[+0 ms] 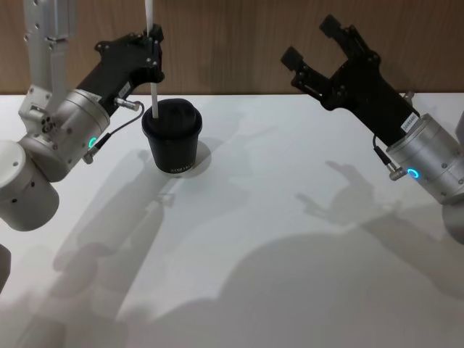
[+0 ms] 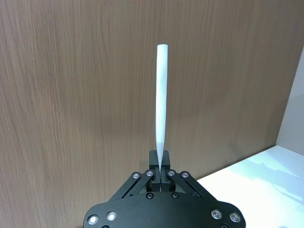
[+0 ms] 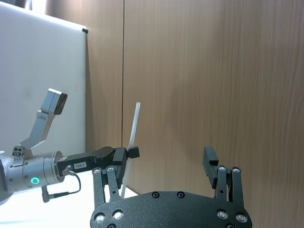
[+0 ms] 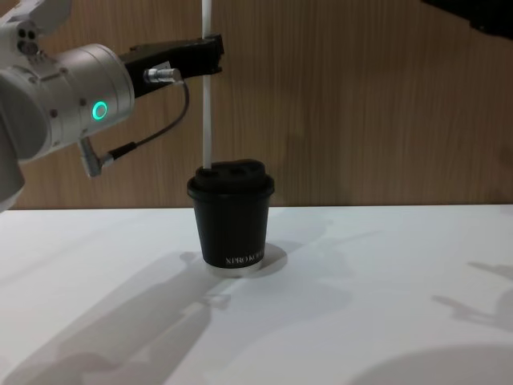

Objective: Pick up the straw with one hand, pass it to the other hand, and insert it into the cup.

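Observation:
The black cup (image 1: 172, 141) with its domed lid stands on the white table at the back left, and also shows in the chest view (image 4: 232, 220). The white straw (image 1: 154, 94) stands upright over it, its lower end meeting the left part of the lid (image 4: 208, 96). I cannot tell whether the tip is inside the lid. My left gripper (image 1: 154, 36) is shut on the straw above the cup (image 2: 160, 172) (image 4: 210, 44). My right gripper (image 1: 312, 40) hangs open and holds nothing, raised off to the right (image 3: 164, 166).
The white table (image 1: 290, 239) spreads wide in front of and to the right of the cup. A wooden wall (image 1: 239, 43) rises directly behind the table's far edge, close behind both grippers.

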